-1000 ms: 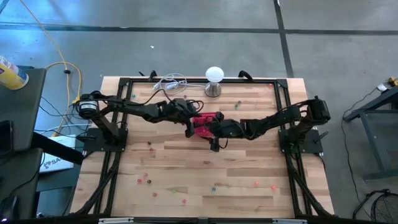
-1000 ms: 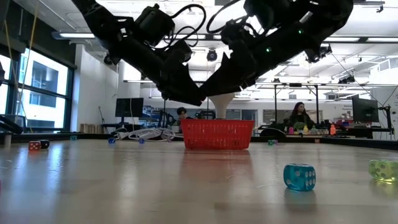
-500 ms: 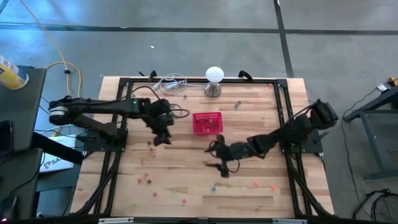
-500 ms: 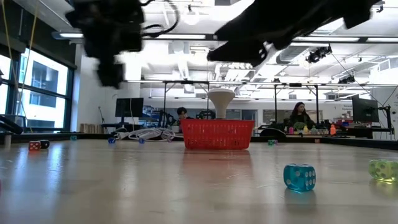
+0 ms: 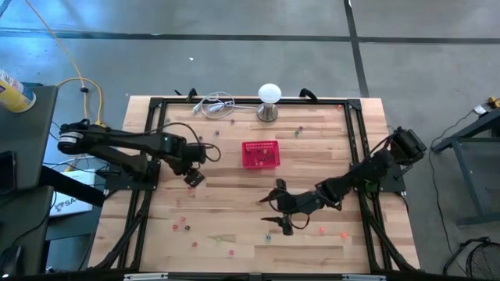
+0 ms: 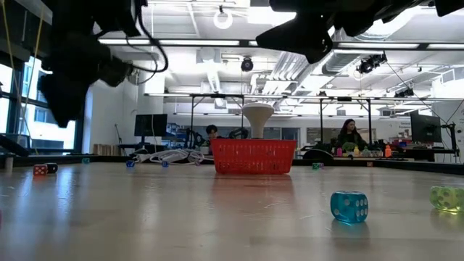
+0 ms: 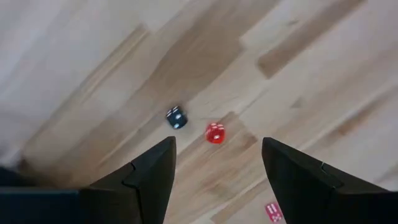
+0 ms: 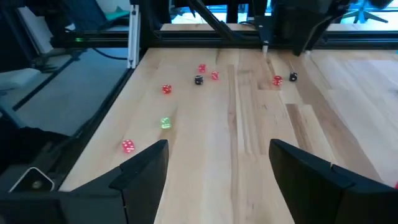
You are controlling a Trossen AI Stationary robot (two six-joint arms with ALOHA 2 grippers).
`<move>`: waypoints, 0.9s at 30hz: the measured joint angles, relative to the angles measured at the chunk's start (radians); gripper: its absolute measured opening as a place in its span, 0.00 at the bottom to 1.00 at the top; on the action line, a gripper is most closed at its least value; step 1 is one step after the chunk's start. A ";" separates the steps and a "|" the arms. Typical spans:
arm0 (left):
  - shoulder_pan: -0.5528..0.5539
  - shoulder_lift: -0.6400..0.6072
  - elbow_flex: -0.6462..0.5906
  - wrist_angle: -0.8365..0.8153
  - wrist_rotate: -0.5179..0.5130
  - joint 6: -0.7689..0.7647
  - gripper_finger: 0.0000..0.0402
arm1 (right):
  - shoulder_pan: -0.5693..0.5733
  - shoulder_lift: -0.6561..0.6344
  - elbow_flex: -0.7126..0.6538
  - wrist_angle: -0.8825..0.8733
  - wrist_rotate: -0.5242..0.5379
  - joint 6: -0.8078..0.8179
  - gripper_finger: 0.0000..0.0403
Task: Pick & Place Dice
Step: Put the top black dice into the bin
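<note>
Both arms have drawn away from the red mesh basket (image 5: pixel 260 154). Left gripper (image 5: pixel 192 176), fingers spread and empty, hangs left of centre in the high view above a dark die (image 7: pixel 176 117) and a red die (image 7: pixel 215 133). Right gripper (image 5: pixel 278 208), fingers likewise apart, sits lower centre. The dice (image 5: pixel 184 226) are scattered over the table (image 5: pixel 234 199), mostly along the lower edge.

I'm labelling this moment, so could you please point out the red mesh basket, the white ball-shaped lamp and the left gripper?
red mesh basket (image 5: pixel 260 154), high view, on its rim.
white ball-shaped lamp (image 5: pixel 269 94), high view, on the white globe.
left gripper (image 7: pixel 214 171), left wrist view, midway between its open fingertips.
</note>
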 joint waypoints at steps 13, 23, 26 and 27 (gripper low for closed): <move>0.000 0.177 -0.024 -0.003 -0.083 -0.119 0.57 | 0.000 0.000 0.000 -0.001 -0.003 0.000 0.67; 0.000 0.193 -0.062 0.023 -0.107 -0.146 0.57 | 0.000 0.000 0.000 -0.010 -0.003 0.010 0.67; 0.000 0.193 -0.077 0.040 -0.110 -0.145 0.57 | 0.000 0.000 0.000 -0.016 -0.003 0.010 0.67; 0.000 0.193 -0.084 0.060 -0.109 -0.145 0.57 | 0.000 0.000 0.000 -0.016 -0.003 0.010 0.67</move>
